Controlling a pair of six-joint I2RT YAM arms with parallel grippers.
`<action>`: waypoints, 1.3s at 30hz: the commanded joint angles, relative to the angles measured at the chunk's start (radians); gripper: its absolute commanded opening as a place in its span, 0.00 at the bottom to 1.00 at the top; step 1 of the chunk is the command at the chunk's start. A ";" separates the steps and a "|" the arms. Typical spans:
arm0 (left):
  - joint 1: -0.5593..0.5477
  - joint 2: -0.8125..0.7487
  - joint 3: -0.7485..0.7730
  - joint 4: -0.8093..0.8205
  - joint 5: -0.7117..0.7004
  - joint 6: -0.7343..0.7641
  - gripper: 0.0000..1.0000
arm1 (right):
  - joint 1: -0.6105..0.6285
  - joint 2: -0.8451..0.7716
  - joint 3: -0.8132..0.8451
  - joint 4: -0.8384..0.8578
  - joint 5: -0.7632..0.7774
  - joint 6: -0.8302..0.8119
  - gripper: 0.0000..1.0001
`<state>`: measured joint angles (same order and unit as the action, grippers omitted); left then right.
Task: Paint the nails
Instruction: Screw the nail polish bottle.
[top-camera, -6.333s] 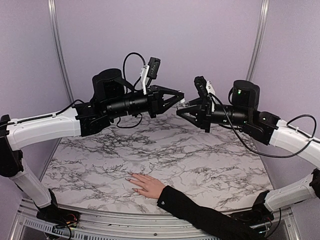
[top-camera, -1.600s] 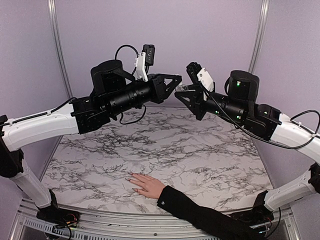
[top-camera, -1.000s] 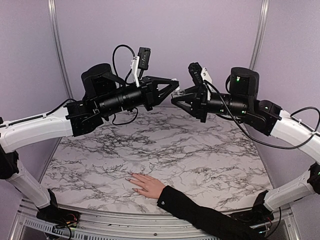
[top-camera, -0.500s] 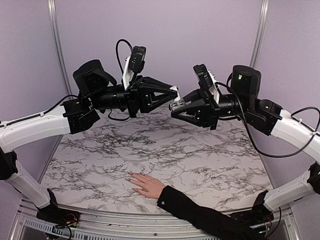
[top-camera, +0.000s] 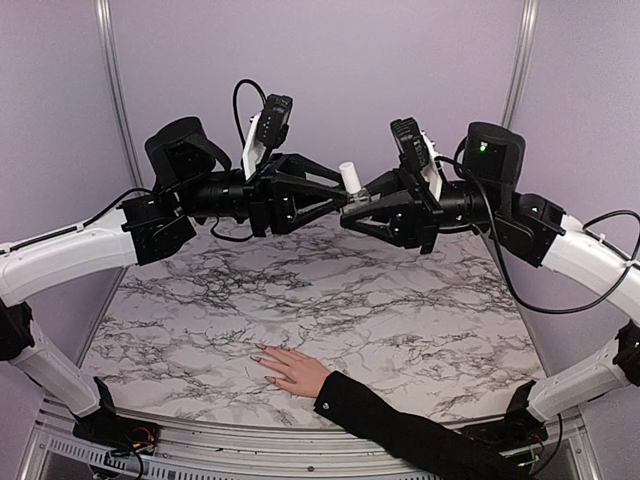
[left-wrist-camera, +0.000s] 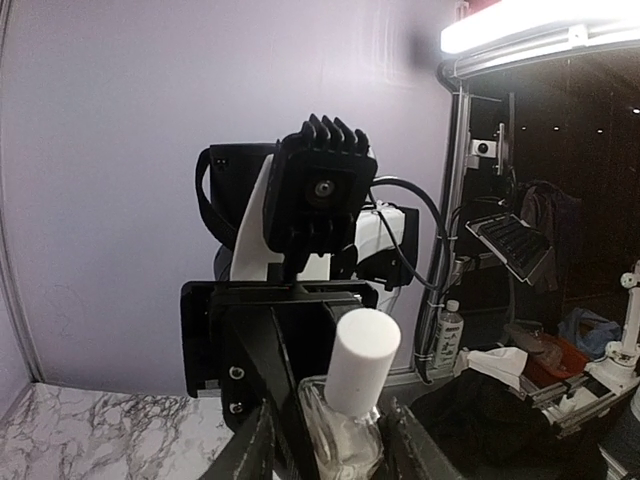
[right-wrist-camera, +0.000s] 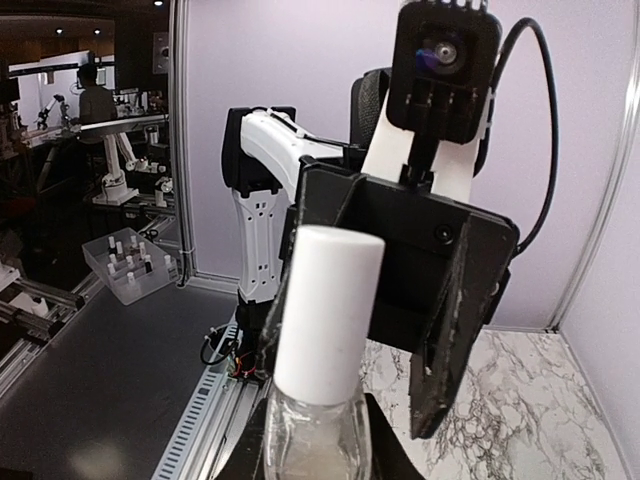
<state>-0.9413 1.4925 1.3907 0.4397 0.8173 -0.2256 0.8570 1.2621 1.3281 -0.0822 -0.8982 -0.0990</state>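
Nails (top-camera: 262, 356): tiny, on pale hand (top-camera: 291, 371) lying flat on marble counter (top-camera: 420, 300) near front edge, fingers pointing left. Black sleeve (top-camera: 400, 430) runs off to right. Both my arms raised well above hand, toward back. My right gripper (top-camera: 352, 208) clamped on clear bottle (right-wrist-camera: 315, 440), white cap (top-camera: 348, 177) on top. My left gripper (top-camera: 338, 195) faces it, fingers apart, one on either side of cap. Contact with cap: cannot tell.
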 joint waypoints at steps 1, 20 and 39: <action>0.015 -0.040 -0.046 -0.131 -0.157 0.018 0.46 | 0.011 -0.048 0.067 0.101 0.069 -0.058 0.00; -0.044 -0.010 0.073 -0.133 -0.706 -0.152 0.56 | 0.049 -0.027 -0.038 0.012 1.000 -0.205 0.00; -0.054 0.139 0.209 -0.134 -0.726 -0.277 0.47 | 0.079 -0.008 -0.029 -0.022 1.050 -0.267 0.00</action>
<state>-0.9905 1.6238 1.5608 0.2996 0.0875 -0.4877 0.9226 1.2495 1.2800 -0.0940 0.1219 -0.3466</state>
